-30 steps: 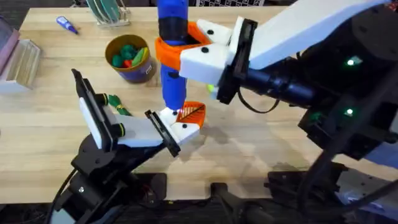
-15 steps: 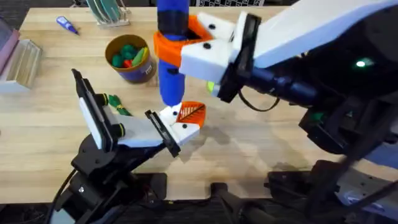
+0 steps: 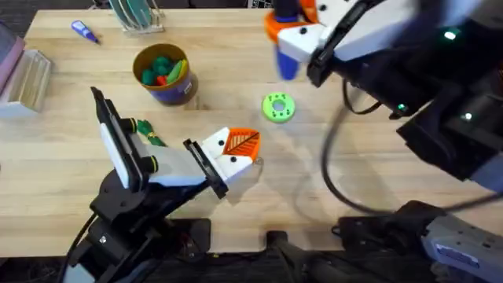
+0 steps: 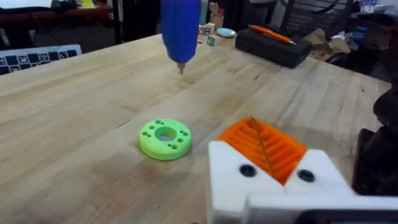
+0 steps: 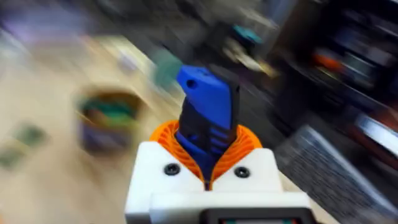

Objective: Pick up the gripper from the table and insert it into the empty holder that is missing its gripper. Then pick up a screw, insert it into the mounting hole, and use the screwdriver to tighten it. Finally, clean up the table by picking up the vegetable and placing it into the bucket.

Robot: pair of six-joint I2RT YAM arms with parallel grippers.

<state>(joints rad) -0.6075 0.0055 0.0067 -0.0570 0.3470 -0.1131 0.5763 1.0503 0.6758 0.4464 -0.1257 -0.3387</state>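
Note:
My right gripper (image 3: pixel 289 22) hangs high over the back of the table, shut on the blue screwdriver (image 3: pixel 287 61). The right wrist view shows the screwdriver (image 5: pixel 208 118) clamped between the orange pads (image 5: pixel 245 146). In the left wrist view the screwdriver (image 4: pixel 180 28) hangs bit down, clear of the wood. My left gripper (image 3: pixel 242 143) hangs over the table's middle front, its orange pads (image 4: pixel 264 146) pressed together on nothing. The dark-green vegetable (image 3: pixel 146 130) lies left of it, the yellow bucket (image 3: pixel 163 72) behind that. A loose gripper, an empty holder and a screw are out of view.
A bright-green disc (image 3: pixel 277 108) lies between the two grippers, also seen close in front of the left one (image 4: pixel 165 138). A blue-and-white pen (image 3: pixel 84 31) and a rack (image 3: pixel 138 14) stand at the back left, a clear box (image 3: pixel 23 79) at the left edge.
The right arm has moved the screwdriver away from the left gripper's tip and carried it back and to the right, uncovering the green disc. The left arm has not moved.

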